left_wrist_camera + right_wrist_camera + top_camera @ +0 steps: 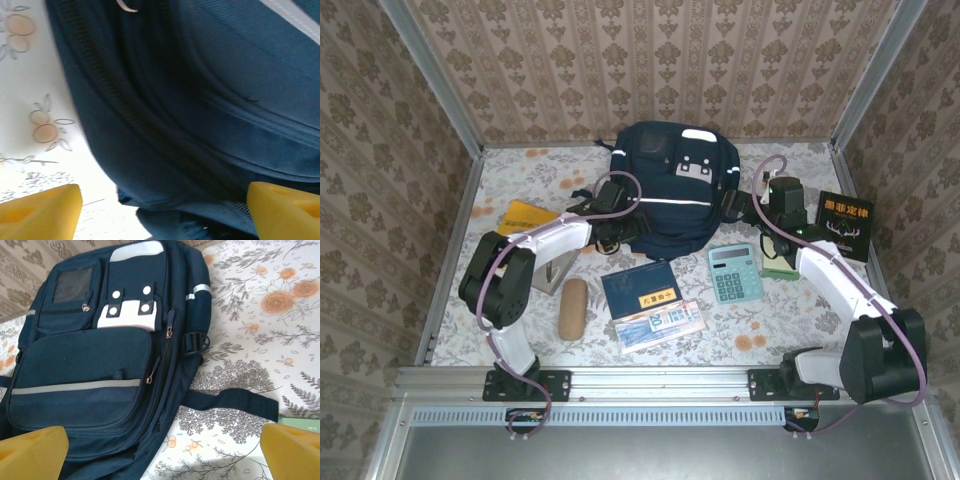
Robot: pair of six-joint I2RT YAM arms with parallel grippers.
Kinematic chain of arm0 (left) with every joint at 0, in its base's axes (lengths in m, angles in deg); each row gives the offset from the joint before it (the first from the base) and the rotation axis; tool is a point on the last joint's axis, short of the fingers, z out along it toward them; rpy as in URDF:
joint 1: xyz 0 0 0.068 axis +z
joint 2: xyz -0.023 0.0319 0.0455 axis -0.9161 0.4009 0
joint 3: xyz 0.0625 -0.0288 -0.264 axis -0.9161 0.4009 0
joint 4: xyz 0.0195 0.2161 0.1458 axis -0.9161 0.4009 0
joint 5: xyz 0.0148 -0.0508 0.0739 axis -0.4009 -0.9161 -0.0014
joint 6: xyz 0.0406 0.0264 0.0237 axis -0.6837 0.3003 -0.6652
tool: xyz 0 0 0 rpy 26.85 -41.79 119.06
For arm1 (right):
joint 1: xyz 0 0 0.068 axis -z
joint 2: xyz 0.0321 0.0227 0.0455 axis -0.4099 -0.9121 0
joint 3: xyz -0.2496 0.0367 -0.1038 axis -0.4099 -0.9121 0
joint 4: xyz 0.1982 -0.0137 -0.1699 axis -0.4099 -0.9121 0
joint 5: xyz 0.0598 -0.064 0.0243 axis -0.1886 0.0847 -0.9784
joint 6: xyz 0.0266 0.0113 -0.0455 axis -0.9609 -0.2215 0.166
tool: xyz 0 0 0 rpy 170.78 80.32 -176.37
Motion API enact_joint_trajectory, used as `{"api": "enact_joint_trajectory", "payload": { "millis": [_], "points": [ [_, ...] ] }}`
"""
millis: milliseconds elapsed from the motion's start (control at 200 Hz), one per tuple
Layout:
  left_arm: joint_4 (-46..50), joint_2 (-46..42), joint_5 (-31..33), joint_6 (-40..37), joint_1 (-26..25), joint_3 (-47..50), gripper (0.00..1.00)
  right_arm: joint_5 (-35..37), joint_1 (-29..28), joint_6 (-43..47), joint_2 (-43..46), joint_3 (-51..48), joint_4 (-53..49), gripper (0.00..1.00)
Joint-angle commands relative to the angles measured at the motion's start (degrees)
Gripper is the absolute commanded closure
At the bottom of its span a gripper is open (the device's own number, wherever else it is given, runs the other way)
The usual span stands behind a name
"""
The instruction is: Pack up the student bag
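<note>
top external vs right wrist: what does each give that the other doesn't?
Top external adds: calculator, black book, blue booklet, tan cylindrical case, flat yellow item. Right wrist adds close detail: zipper pulls, side buckle, and the right gripper open, yellow fingertips spread. Shared: the student bag lying on the floral table cover.

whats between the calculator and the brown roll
In the top view, a blue book and a flat printed pack lie between the calculator and the brown roll.

"墨菲定律" on black book (846,226)
</note>
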Motion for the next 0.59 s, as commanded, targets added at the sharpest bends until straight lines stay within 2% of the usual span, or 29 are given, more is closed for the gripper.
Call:
{"api": "enact_joint_trajectory", "payload": {
  "millis": [0, 75, 120, 205, 310, 400, 535, 590],
  "points": [
    [-2.4, 0.9, -0.6, 2.6, -0.7, -2.1, 0.11, 0.8, -0.9, 1.4, -1.7, 2.6, -1.7, 0.0],
    [-2.6, 2.1, -1.0, 2.6, -0.6, -2.8, 0.11, 1.0, -1.3, 1.5, -2.6, 3.2, -1.7, 0.0],
    [-2.2, 3.1, -1.1, 2.7, -0.5, -3.5, 0.17, 0.9, -1.5, 1.5, -3.3, 3.5, -1.8, 0.0],
    [-3.0, 4.8, -1.6, 3.1, -0.2, -3.6, 0.38, 1.0, -2.0, 2.2, -4.7, 5.0, -3.1, 0.0],
    [-2.3, 5.4, -0.5, 3.2, 0.4, -3.7, 0.74, 0.9, -2.5, 3.6, -7.0, 7.1, -5.6, 0.0],
    [0.3, 4.5, 1.2, 2.0, 1.3, -4.5, 0.96, 0.2, -2.8, 4.5, -8.3, 8.0, -6.2, 0.0],
    [3.5, 2.3, 2.7, -0.6, 4.3, -4.6, 1.0, -2.3, -2.9, 5.0, -10.1, 9.2, -6.6, 0.08],
    [5.1, 1.7, 2.5, -1.7, 6.1, -4.7, 1.0, -4.0, -3.0, 5.3, -11.0, 9.7, -6.7, 0.15]
  ]
}}
